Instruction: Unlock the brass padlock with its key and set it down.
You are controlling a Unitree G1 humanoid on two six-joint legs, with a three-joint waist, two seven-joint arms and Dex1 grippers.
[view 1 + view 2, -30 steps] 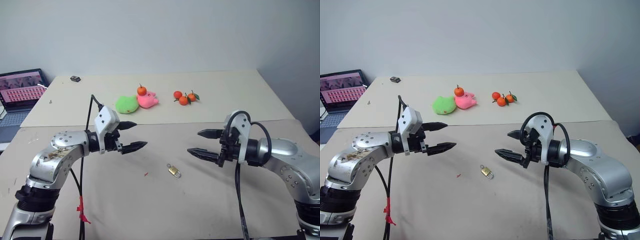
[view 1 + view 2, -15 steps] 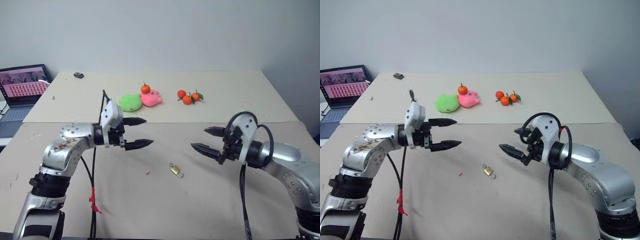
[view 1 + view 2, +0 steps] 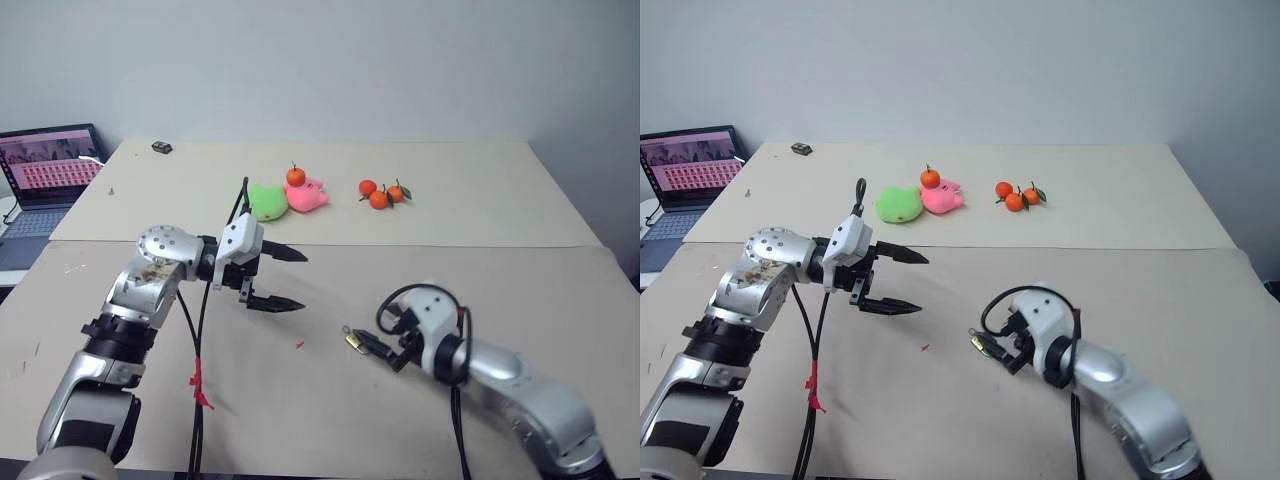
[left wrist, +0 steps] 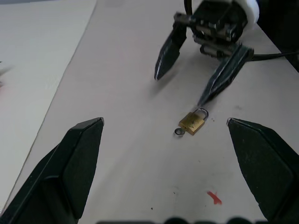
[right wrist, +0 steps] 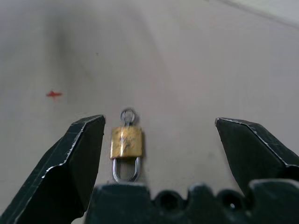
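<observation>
The right gripper [image 5: 159, 154] is low over the near part of the table [image 3: 520, 280], right of centre, its two black fingers spread wide apart and holding nothing. The padlock [image 5: 126, 142] lies flat on the table between those fingers, closer to one of them and touching neither, as far as can be seen. Its shackle points back toward the gripper, and a small ring [image 5: 128, 114] sits at the body's far end. In the left wrist view one fingertip of this gripper stands just beside the shackle. A small red mark [image 3: 299, 345] is on the table to the left of the padlock.

Farther back and to the left, the left gripper [image 3: 290, 279] hangs above the table, pointing right, its fingers also wide apart and empty. It is well apart from the padlock.

On the far half of the table lie a green toy [image 3: 266, 201] and a pink toy [image 3: 309, 196] side by side, with a mandarin [image 3: 296, 177] on top. Three more mandarins [image 3: 382, 193] sit to their right. A small dark object [image 3: 162, 148] lies near the far left corner, and a laptop [image 3: 45, 175] stands open beyond the table's left edge.
</observation>
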